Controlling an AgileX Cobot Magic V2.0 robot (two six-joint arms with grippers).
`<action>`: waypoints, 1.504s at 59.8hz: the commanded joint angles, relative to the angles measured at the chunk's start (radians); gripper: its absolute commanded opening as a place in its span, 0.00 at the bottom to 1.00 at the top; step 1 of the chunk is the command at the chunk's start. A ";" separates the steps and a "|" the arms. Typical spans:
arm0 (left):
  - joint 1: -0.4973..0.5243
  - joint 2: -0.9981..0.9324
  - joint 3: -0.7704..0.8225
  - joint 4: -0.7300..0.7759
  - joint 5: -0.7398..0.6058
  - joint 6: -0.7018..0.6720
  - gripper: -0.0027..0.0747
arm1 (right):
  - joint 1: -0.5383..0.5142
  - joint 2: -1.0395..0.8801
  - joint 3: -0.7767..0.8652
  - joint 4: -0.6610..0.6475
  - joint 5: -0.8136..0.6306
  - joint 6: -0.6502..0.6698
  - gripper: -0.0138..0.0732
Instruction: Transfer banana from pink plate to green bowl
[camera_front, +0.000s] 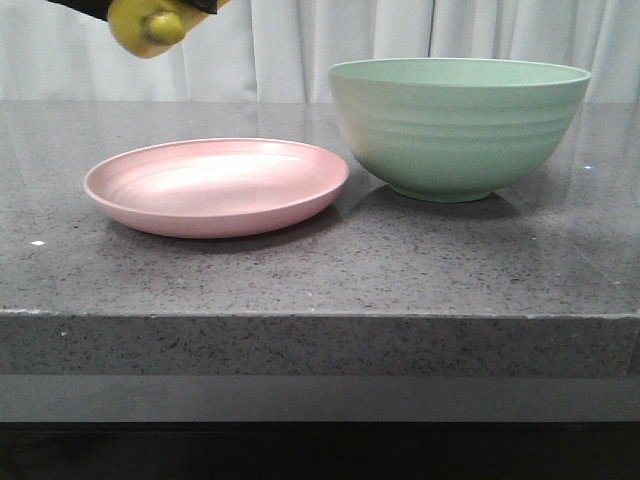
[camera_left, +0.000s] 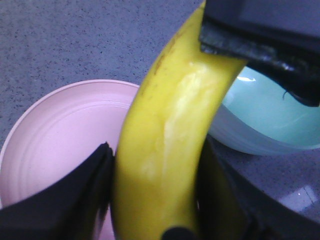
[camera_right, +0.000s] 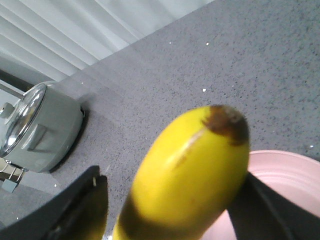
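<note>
Worktop (camera_front: 320, 280) of speckled grey stone, pink plate (camera_front: 216, 187) bare near its front, green bowl (camera_front: 458, 125) just beside it further back, banana (camera_left: 170, 145) lifted above the plate, pinched by both left claw (camera_left: 155, 200) and right claw (camera_right: 175, 210), grey lidded pot (camera_right: 37, 127) far off.

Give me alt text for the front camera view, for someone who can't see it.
An empty pink plate sits on a speckled grey countertop, with a larger, deep green bowl to its right and slightly farther back. At the top left edge, the end of the banana shows well above the plate, beneath something dark; white curtains hang behind.
</note>
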 joint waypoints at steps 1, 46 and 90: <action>-0.008 -0.038 -0.028 -0.020 -0.083 -0.008 0.34 | 0.003 -0.038 -0.042 0.006 -0.032 -0.010 0.72; -0.008 -0.077 -0.030 0.044 -0.005 -0.006 0.81 | 0.000 -0.038 -0.042 0.004 -0.019 -0.010 0.26; 0.057 -0.177 -0.028 0.122 0.054 -0.006 0.81 | -0.399 -0.087 -0.227 -0.197 0.268 -0.092 0.26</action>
